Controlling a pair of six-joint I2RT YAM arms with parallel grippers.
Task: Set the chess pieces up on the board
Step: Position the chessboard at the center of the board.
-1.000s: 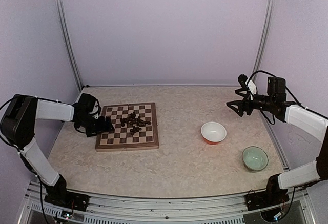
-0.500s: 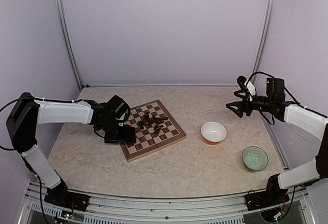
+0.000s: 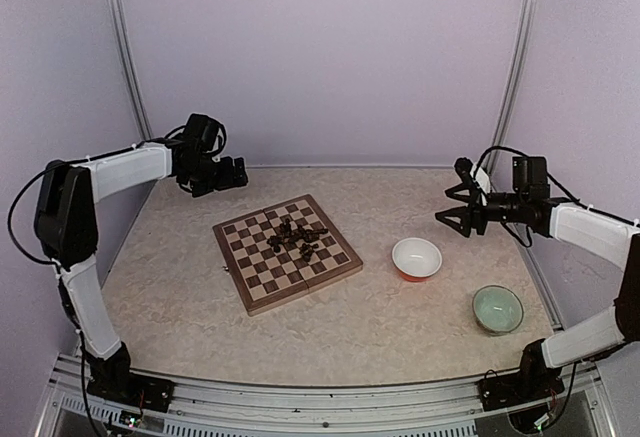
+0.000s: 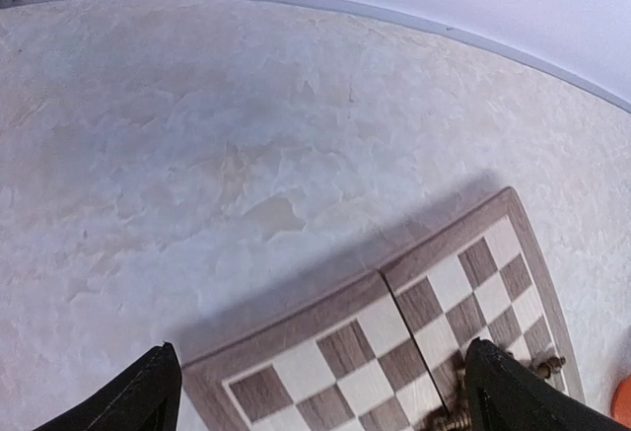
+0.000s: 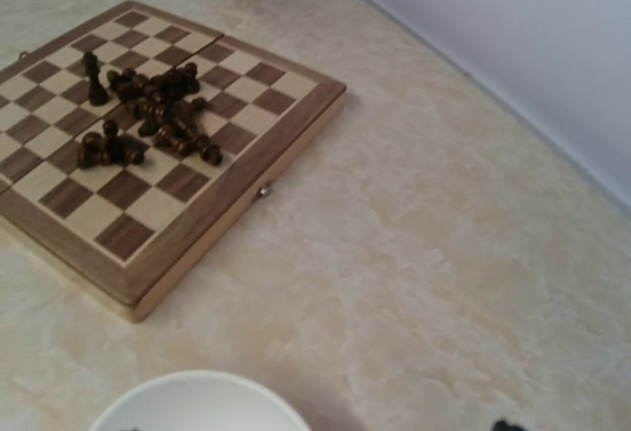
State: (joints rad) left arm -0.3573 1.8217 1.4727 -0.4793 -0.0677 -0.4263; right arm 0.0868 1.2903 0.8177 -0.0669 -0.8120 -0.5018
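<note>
The board (image 3: 250,273) lies turned at an angle, left of the table's middle. The chess pieces (image 3: 298,237) sit in a loose heap near its centre, most lying on their sides. My left gripper (image 3: 237,171) is open and empty, raised over the back left of the table, away from the board. Its wrist view shows the board's corner (image 4: 380,350) between the spread fingers (image 4: 148,397). My right gripper (image 3: 448,209) is open and empty, in the air at the right. Its wrist view shows the board (image 5: 197,246) and the heap (image 5: 158,120), with one piece upright (image 5: 92,76).
A white bowl with an orange outside (image 3: 416,257) stands right of the board and shows in the right wrist view (image 5: 197,403). A pale green bowl (image 3: 497,308) stands at the near right. Walls and metal posts close in the back and sides.
The board has been pushed right and turned with the heap still on it. My left gripper has left its edge and risen to the back left. My right gripper has barely shifted.
</note>
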